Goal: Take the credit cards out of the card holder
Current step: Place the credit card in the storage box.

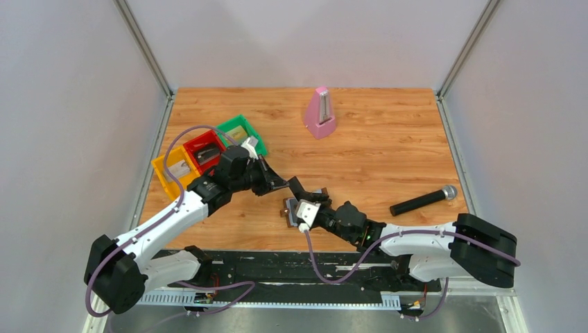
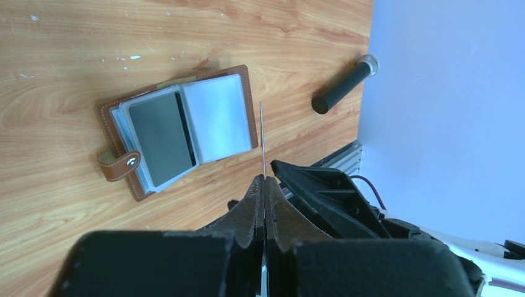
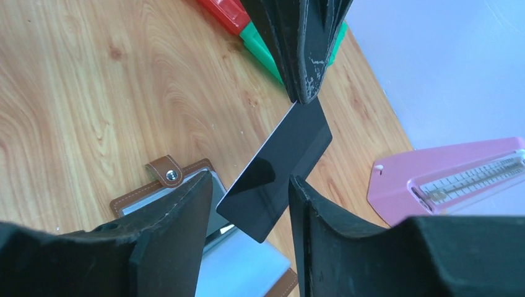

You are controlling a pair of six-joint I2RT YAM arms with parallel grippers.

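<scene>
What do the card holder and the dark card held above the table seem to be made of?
The card holder looks like brown leather or imitation leather: matte surface, pale stitching along the rim. Its inner sleeves seem clear, slightly frosted soft plastic. The dark card seems rigid plastic with a glossy finish: it mirrors light and shows no bend though held by one end.

Three trays [image 1: 161,179], one card holder [image 2: 220,117], one metronome [image 1: 320,114], one microphone [image 1: 423,201], two credit cards [image 3: 278,167] plainly seen.
</scene>
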